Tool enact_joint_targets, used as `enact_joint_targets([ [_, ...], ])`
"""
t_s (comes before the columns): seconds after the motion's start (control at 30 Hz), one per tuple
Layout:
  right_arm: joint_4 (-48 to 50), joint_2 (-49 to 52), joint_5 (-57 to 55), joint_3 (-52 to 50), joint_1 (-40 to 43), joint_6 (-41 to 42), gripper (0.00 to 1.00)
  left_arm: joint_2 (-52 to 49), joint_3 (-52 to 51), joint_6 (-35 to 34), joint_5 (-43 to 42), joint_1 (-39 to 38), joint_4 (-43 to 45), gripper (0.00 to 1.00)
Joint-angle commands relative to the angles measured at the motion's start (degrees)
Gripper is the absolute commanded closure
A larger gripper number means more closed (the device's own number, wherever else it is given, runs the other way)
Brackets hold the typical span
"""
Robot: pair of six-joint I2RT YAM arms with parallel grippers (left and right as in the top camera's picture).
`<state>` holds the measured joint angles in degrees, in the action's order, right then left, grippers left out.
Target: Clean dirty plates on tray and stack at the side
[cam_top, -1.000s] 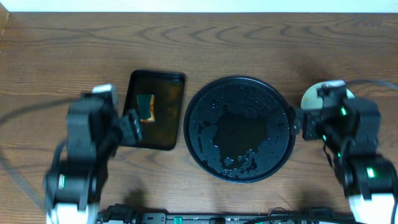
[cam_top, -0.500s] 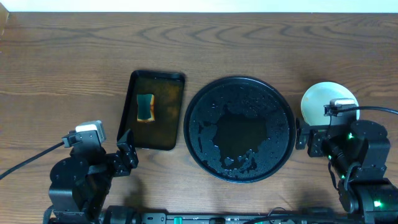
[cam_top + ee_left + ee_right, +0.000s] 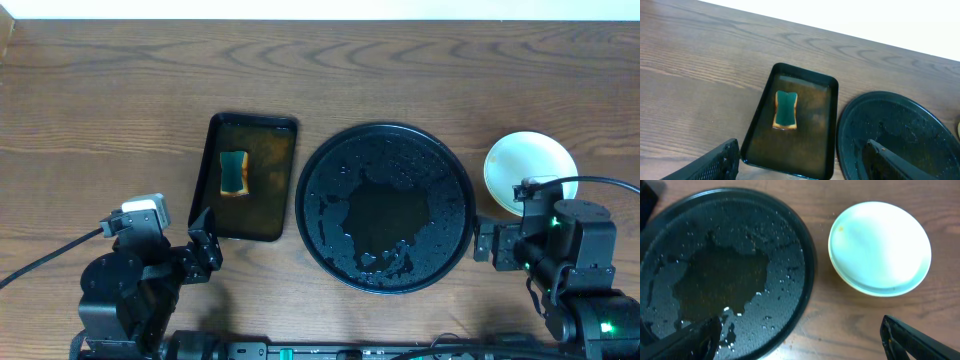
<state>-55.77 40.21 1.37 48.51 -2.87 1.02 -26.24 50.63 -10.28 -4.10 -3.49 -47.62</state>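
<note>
1 large round black tray [image 3: 330, 165], 1 smaller dark rectangular tray [image 3: 265, 190], 1 sponge [image 3: 234, 172], 1 stack of pale plates [image 3: 880, 245] with at least 2 rims showing, 2 robot arms, the left arm [image 3: 125, 290] and the right arm [image 3: 575, 260]

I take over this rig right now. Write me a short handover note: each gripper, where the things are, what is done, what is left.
Left gripper: open, empty, at the near table edge.
Right gripper: open, empty, at the near edge.
Plates: stacked on the tabletop, right of the tray. The top one looks clean but for a small yellowish spot near its rim; how many lie beneath cannot be told.
Tray: holds no plates, only water.
Sponge: in the small rectangular tray, on the left.
Done: plates are off the tray and stacked at the side.
Left: probably nothing; perhaps check the stack's count.
</note>
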Motion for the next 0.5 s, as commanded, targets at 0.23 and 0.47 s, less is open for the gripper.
enact_joint_targets([
  [0.23,12.37,-9.75,0.70,-3.80,-0.17,-0.24,0.01,0.13,-0.44,0.13,0.85,-0.11,0.09,0.22],
  [0.47,31.36,-25.46,0.70,-17.40,-0.22,-0.96,0.01,0.13,-0.44,0.13,0.85,-0.11,0.09,0.22],
])
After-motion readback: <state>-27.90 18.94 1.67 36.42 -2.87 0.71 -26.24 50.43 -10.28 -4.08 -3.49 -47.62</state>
